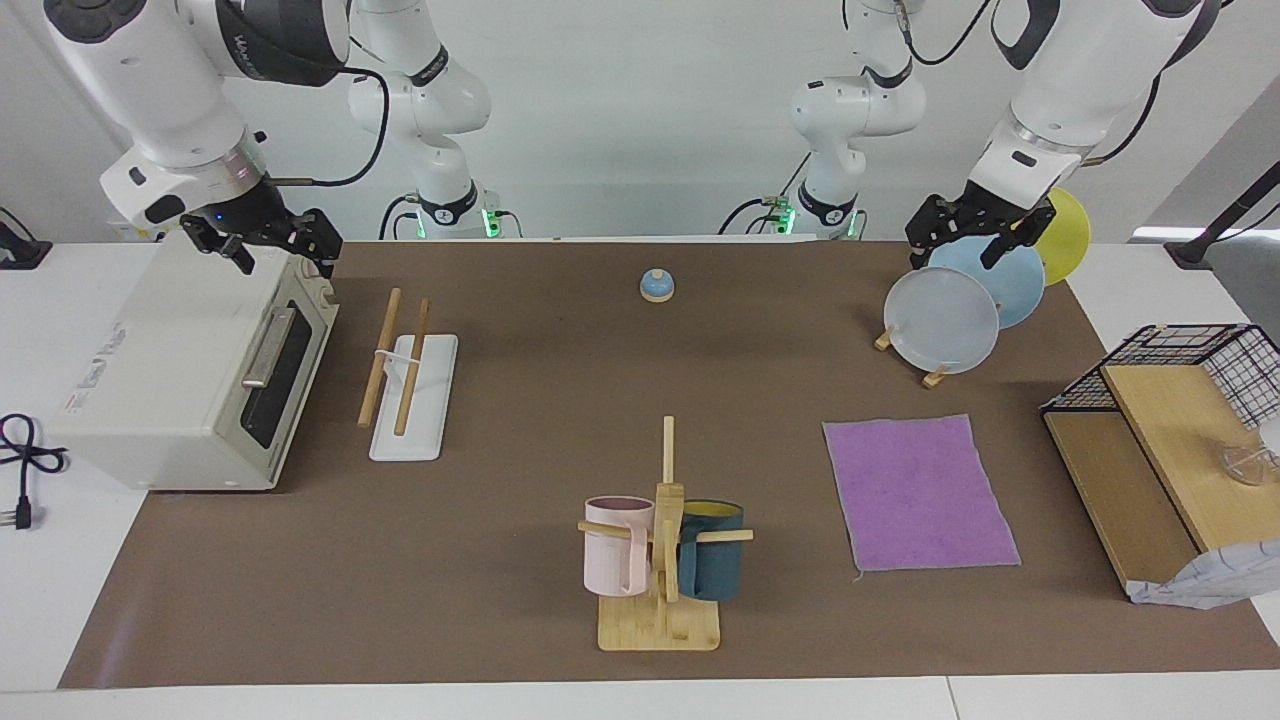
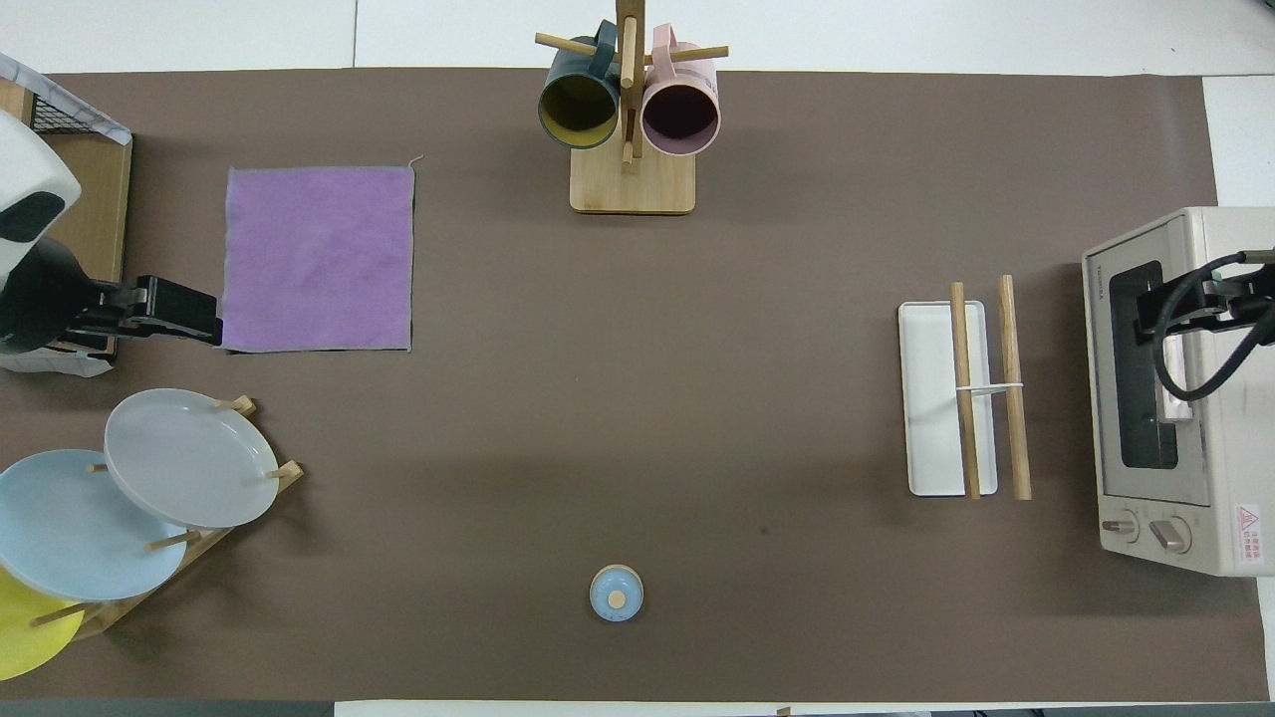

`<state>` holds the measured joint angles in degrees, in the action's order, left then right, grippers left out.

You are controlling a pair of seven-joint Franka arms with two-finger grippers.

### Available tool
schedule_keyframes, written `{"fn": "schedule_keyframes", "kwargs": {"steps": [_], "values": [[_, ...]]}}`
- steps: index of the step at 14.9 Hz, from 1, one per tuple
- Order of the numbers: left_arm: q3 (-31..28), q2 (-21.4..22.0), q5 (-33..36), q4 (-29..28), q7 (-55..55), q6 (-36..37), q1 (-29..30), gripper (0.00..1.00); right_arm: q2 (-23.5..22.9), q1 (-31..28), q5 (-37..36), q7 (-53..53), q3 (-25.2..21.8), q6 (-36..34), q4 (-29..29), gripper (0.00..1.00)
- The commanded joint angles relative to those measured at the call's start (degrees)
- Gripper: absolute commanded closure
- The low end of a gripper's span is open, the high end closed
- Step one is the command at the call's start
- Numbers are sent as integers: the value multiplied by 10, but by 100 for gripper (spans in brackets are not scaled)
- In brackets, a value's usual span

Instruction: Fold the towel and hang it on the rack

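The towel (image 1: 918,493) lies flat, purple face up, unfolded, toward my left arm's end of the table, between the plate holder (image 1: 960,300) and the table's edge farthest from me. I judge it light, limp and thin: it will sag and drape once lifted, and it lies so flat that I'd have to pinch at a corner or along an edge, not in the middle. A loose thread hangs from one corner. It will not break or slip much, but a fold may spring open.

The rack (image 1: 408,375), two wooden rods on a white base, stands well apart from the towel toward my right arm's end, just beside the oven (image 1: 190,380).

My left gripper (image 1: 965,240) hangs near the plates; my right gripper (image 1: 275,245) hangs over the oven's top. Both hold nothing, and the fingers stand fully open.

Between towel and rack stand the mug stand (image 1: 662,560) and a small blue knob (image 1: 656,285). The oven front bears a brand word that looks like "TOSHIBA", plus a red warning label too small to read.
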<state>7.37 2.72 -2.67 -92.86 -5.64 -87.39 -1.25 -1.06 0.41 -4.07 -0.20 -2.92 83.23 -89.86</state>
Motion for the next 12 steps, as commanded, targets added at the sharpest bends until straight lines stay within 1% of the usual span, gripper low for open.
{"fn": "schedule_keyframes", "kwargs": {"steps": [1, 3, 6, 8, 9, 10, 12], "values": [[-5, 8, 0, -7, 1, 6, -2, 0, 6, -9, -5, -12, 6, -5, 0, 0], [-5, 9, -1, -8, 5, 0, 0, 0, 6, -9, -5, -12, 6, -5, 0, 0], [-4, 30, -2, -59, 2, -49, -2, 0, 6, -9, -5, -12, 6, -5, 0, 0], [-5, 41, -3, -87, 4, -60, -1, 0, 6, -9, -5, -12, 6, -5, 0, 0], [-8, 42, -5, -105, 5, -81, 1, 0, 6, -9, -5, -12, 6, -5, 0, 0], [-8, 37, -6, -119, 5, -101, 12, 0, 6, -9, -5, -12, 6, -5, 0, 0], [-8, 2, -8, -146, 28, -155, 41, 0, 6, -9, -5, -12, 6, -5, 0, 0]]}}
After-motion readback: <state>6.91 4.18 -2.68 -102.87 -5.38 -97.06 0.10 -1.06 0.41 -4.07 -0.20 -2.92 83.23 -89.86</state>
